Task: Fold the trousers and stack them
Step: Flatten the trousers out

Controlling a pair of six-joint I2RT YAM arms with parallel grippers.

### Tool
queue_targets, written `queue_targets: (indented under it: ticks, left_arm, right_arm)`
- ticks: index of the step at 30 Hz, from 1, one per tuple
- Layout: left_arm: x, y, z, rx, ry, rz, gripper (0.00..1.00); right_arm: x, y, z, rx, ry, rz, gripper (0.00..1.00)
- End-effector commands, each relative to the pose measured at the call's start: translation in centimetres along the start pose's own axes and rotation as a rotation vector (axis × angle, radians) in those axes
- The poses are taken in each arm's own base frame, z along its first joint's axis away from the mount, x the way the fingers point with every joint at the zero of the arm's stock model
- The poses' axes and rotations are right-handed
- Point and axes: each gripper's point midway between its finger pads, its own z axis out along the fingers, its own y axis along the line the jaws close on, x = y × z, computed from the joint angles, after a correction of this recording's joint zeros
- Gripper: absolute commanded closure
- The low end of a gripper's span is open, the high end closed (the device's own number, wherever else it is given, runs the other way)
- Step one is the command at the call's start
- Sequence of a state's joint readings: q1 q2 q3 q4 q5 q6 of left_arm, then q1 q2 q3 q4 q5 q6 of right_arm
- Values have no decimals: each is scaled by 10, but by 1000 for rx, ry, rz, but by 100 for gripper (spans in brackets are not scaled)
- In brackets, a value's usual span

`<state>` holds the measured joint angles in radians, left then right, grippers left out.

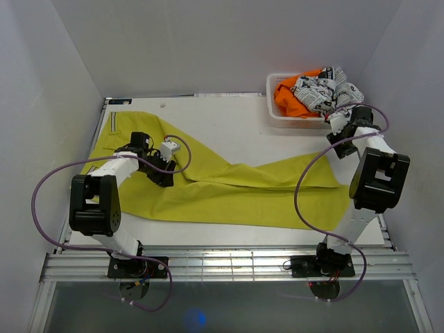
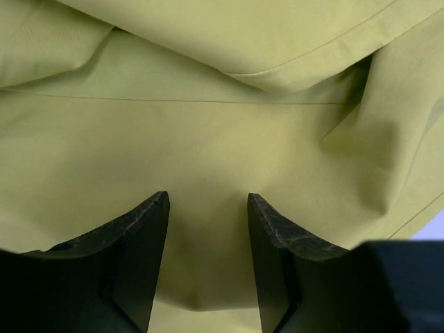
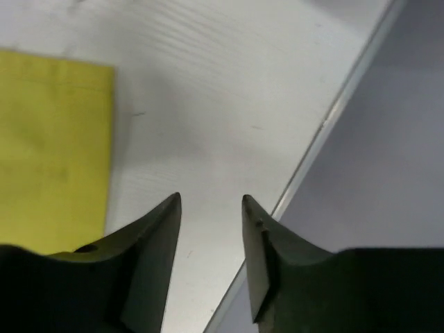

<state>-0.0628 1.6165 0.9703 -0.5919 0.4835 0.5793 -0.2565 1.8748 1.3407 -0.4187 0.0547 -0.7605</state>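
While my left gripper (image 2: 207,198) hangs released over the trousers (image 1: 229,187) at left, my right gripper (image 3: 211,200) gapes, holding nothing, above the table (image 3: 229,104) at right.

Probably a robotics lab: white enclosure walls (image 1: 208,41), aluminium-railed table (image 1: 236,121).

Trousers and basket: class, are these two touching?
Apart. The top view shows a bare strip of table between the trousers and the basket.
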Motion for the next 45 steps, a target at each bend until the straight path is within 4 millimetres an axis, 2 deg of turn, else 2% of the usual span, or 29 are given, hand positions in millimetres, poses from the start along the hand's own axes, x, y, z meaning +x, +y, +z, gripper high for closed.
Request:
queue_targets:
  ticks: [1, 2, 3, 5, 6, 12, 14, 17, 18, 20, 22, 23, 24, 25, 26, 30, 32, 33, 34, 35, 36, 37, 42, 43, 44, 45]
  left_arm:
    - [-7, -15, -7, 80, -38, -10, 40]
    - [-9, -17, -8, 91, -43, -6, 38]
    - [-9, -21, -9, 117, -48, -7, 20]
    - [-12, -24, -9, 133, -57, -1, 15]
    - [-12, -25, -9, 136, -57, -1, 14]
    - [-16, -22, -13, 117, -71, 5, 12]
    - [-15, -21, -12, 110, -65, 0, 12]
    - [-8, -22, -11, 103, -44, -13, 12]
    - [-7, -21, -12, 97, -44, -12, 12]
    - [-4, -21, -12, 94, -40, -23, 12]
    - [-4, -20, -13, 92, -42, -30, 12]
    - [-4, -20, -13, 93, -41, -36, 12]
    - [-4, -19, -12, 93, -41, -36, 12]
    - [-4, -19, -12, 92, -39, -41, 12]
    - [-4, -17, -12, 89, -38, -44, 12]
    - [1, -4, -9, 44, -20, -61, 11]
    - [7, 1, -6, 37, -6, -85, 11]
    - [11, 4, -5, 32, 1, -101, 11]
    - [14, 5, -2, 36, 12, -111, 11]
    - [14, 5, 0, 35, 15, -118, 11]
    - [19, 16, -4, 17, 9, -152, 11]
    - [20, 17, -4, 14, 9, -158, 11]
    - [17, 21, -5, 14, 0, -184, 11]
    - [14, 22, -6, 12, -6, -182, 11]
    - [13, 21, -8, 14, -9, -186, 11]
    - [9, 21, -11, 13, -19, -186, 11]
  right_arm:
    - [-34, 45, -19, -249, -112, -90, 49]
    - [-37, 50, -23, -277, -131, -111, 24]
    - [-41, 54, -24, -290, -142, -128, 1]
    - [-50, 64, -25, -314, -172, -176, 9]
    - [-53, 67, -24, -318, -178, -191, 9]
    - [-64, 112, -3, -382, -166, -292, 4]
    - [-65, 122, 5, -377, -163, -306, 3]
    - [-62, 142, 16, -399, -133, -346, 0]
    - [-54, 148, 20, -408, -116, -371, 0]
    - [-41, 151, 27, -409, -81, -397, 10]
    - [-24, 153, 38, -410, -25, -424, 24]
    - [-21, 154, 39, -411, -13, -433, 43]
    - [-17, 155, 41, -413, 1, -443, 54]
    - [-15, 151, 41, -406, 11, -445, 68]
    - [-13, 148, 41, -400, 18, -444, 92]
    - [-21, 114, 35, -320, -1, -399, 92]
    - [-37, 85, 32, -227, -31, -338, 92]
    - [-40, 63, 29, -159, -37, -300, 92]
    - [-52, 41, 27, -71, -68, -247, 92]
    - [-56, 26, 25, -18, -81, -211, 92]
    - [-54, 8, 22, 43, -77, -173, 92]
    - [-56, -1, 21, 75, -85, -151, 92]
    - [-55, -29, 14, 227, -86, -57, 92]
    - [-55, -30, 13, 236, -89, -49, 89]
    - [-61, -35, 8, 243, -92, -39, 81]
    - [-56, -27, 5, 193, -71, -21, 73]
